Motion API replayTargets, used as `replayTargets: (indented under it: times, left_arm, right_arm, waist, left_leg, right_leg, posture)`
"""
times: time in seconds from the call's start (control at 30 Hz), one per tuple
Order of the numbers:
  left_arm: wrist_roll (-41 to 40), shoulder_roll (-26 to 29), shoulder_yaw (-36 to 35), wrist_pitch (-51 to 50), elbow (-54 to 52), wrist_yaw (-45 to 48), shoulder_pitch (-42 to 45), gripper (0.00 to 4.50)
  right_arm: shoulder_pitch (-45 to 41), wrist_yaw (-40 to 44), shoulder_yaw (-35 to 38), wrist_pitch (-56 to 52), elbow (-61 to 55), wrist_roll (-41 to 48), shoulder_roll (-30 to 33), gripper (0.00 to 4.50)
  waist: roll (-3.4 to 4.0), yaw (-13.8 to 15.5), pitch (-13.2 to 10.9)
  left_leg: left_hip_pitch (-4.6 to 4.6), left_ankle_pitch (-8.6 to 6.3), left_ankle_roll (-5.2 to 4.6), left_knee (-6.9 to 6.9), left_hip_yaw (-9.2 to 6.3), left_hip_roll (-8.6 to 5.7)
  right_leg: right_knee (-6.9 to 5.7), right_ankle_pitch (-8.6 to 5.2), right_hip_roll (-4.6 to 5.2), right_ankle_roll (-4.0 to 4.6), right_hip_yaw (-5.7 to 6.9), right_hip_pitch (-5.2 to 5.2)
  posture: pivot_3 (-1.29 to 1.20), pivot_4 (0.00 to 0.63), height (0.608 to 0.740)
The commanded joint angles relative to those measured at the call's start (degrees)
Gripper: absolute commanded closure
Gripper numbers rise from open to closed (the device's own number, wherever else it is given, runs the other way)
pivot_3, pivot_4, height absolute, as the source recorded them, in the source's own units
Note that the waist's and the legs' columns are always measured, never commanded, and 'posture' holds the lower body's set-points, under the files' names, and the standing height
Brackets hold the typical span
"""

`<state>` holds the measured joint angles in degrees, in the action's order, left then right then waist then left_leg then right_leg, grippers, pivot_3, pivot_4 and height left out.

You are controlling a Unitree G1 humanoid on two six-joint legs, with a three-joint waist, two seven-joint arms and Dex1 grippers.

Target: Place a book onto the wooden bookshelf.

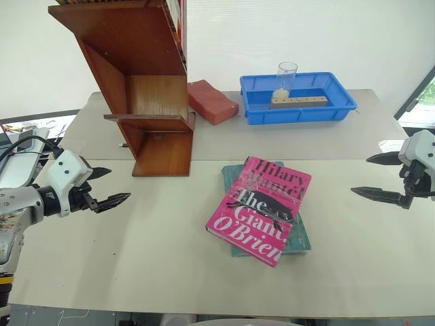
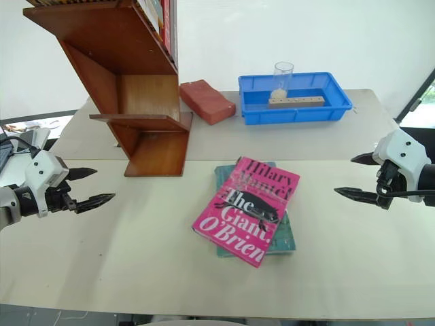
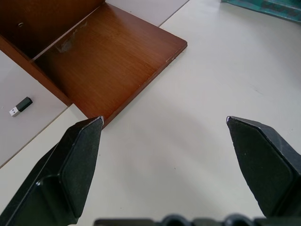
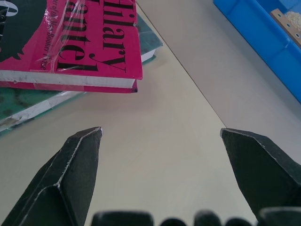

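Note:
The bright pink book (image 1: 262,207) lies flat on the table's middle, resting on a teal-green book (image 1: 299,238); its edge and cover (image 4: 89,52) also show in the right wrist view. The reddish-brown wooden bookshelf (image 1: 146,81) stands at the back left, its base board (image 3: 113,61) close ahead of my left gripper. My left gripper (image 1: 109,187) hovers open at the left, apart from the book and empty. Off to the right of the book, my right gripper (image 1: 374,176) is open too, holding nothing.
A brick-red block (image 1: 212,102) lies beside the shelf. A blue tray (image 1: 297,98) at the back holds a clear glass (image 1: 286,78) and a wooden strip. A small USB stick (image 3: 20,106) lies by the shelf's base. Books stand on an upper shelf (image 2: 160,17).

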<state>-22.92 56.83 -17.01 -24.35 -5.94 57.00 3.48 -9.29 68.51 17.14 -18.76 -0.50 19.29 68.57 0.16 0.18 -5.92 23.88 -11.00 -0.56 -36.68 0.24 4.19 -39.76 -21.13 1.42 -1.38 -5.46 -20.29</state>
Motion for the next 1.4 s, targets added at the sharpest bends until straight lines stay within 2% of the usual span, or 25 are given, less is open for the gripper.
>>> replayTargets:
  times: [0.03, 0.2, 0.47, 0.63, 0.7, 0.93, 1.0, 1.03, 1.13, 1.27, 1.4]
  left_arm:
    - [-0.74, 0.65, -2.06, -0.01, -1.5, 1.1, -1.23, 0.0]
    - [0.62, 0.15, -1.88, 1.33, -0.72, 0.32, -1.53, 0.0]
    - [-1.28, 0.03, -2.26, 4.0, 1.38, 4.78, -0.6, 0.0]
    - [-6.02, 0.36, 0.88, -4.29, -0.23, 9.02, 1.3, 0.0]
    - [-9.82, -1.22, 2.73, -9.66, -1.97, 9.35, 3.26, 0.0]
    - [-20.66, -10.73, 10.1, -26.48, -3.51, 6.46, 12.44, 0.0]
    - [-21.31, -13.29, 11.75, -28.75, -1.64, 5.82, 14.37, 0.0]
    - [-21.13, -14.88, 12.92, -29.45, -0.1, 5.38, 15.41, 0.0]
    - [-19.79, -19.14, 15.54, -29.9, 4.66, 4.42, 18.08, 0.0]
    - [-18.73, -27.11, 16.42, -30.59, 15.97, 1.35, 23.86, 0.0]
    - [-17.56, -31.76, 17.26, -30.94, 21.99, 0.45, 26.91, 0.0]
  right_arm:
    - [-0.67, -0.89, 2.25, 0.05, -1.47, 0.26, 0.17, 0.04]
    - [-1.01, -2.18, 2.55, 0.12, -2.21, 0.54, -0.6, 0.04]
    - [-0.51, -3.49, 2.93, 2.41, -2.34, -0.82, -1.08, 0.04]
    - [-1.17, -6.15, 1.35, 1.3, -2.27, -2.29, -1.75, 0.04]
    - [-1.02, -6.71, 0.99, 1.99, -3.29, -2.16, -3.04, 0.04]
    - [5.51, -7.58, -0.48, 2.46, -9.64, -5.1, -4.36, 2.26]
    - [6.96, -7.9, -1.06, 2.59, -10.56, -6.01, -4.63, 3.07]
    - [7.28, -8.25, -1.65, 2.57, -10.8, -6.34, -5.04, 3.29]
    - [7.57, -9.02, -3.31, 1.46, -11.79, -6.35, -6.47, 4.35]
    - [5.27, -10.39, -7.79, 1.4, -10.91, -8.17, -8.95, 4.43]
    - [2.6, -11.07, -11.94, 2.49, -8.41, -10.15, -11.11, 4.43]
  waist:
    - [0.0, -0.03, 0.0]
    - [-0.02, -0.07, -0.01]
    - [-0.01, -0.01, -0.01]
    - [-0.01, 0.06, -0.01]
    - [-0.05, 0.13, -0.01]
    - [-0.06, 0.48, 0.01]
    - [-0.07, 0.39, 0.01]
    - [-0.03, 0.35, 0.04]
    - [-0.04, 0.22, 0.04]
    - [-0.07, 0.29, 0.04]
    - [-0.08, 0.29, 0.04]
  left_leg:
    - [0.0, 0.0, 0.0, 0.0, 0.0, 0.0]
    - [-0.02, -0.02, 0.0, 0.0, 0.02, 0.04]
    - [-0.04, -0.03, 0.0, -0.01, 0.06, 0.04]
    - [-0.04, -0.03, 0.01, -0.01, 0.06, 0.04]
    - [-0.04, -0.03, 0.0, -0.02, 0.06, 0.03]
    - [0.04, -0.02, 0.0, -0.07, 0.02, 0.0]
    - [0.08, -0.02, -0.01, -0.12, 0.0, -0.01]
    - [0.12, -0.02, -0.01, -0.12, 0.0, -0.01]
    - [0.11, -0.01, -0.01, -0.12, -0.04, -0.02]
    - [0.15, -0.01, -0.02, -0.17, -0.09, -0.05]
    - [0.23, -0.01, -0.02, -0.19, -0.12, -0.11]
  right_leg:
    - [0.0, 0.0, 0.0, 0.0, 0.0, 0.0]
    - [0.0, 0.0, -0.02, 0.01, 0.0, 0.0]
    - [0.0, 0.01, 0.0, 0.02, -0.02, 0.01]
    - [0.0, 0.0, 0.0, 0.01, -0.01, 0.01]
    - [0.0, 0.0, -0.01, 0.0, -0.01, 0.01]
    - [0.0, 0.02, -0.03, -0.06, -0.01, 0.14]
    - [-0.01, 0.04, -0.04, -0.08, -0.01, 0.24]
    - [-0.01, 0.04, -0.05, -0.09, -0.02, 0.23]
    - [0.0, 0.05, -0.09, -0.09, -0.04, 0.25]
    - [0.0, 0.07, -0.09, -0.11, -0.02, 0.27]
    - [0.01, 0.12, -0.08, -0.1, -0.03, 0.24]
  posture:
    - [0.0, 0.15, 0.649]
    - [0.0, 0.15, 0.649]
    - [0.0, 0.15, 0.649]
    - [0.0, 0.15, 0.649]
    - [0.0, 0.15, 0.649]
    - [0.0, 0.15, 0.649]
    - [0.0, 0.15, 0.649]
    - [0.0, 0.15, 0.649]
    - [0.0, 0.15, 0.649]
    - [0.0, 0.15, 0.649]
    - [0.0, 0.15, 0.649]
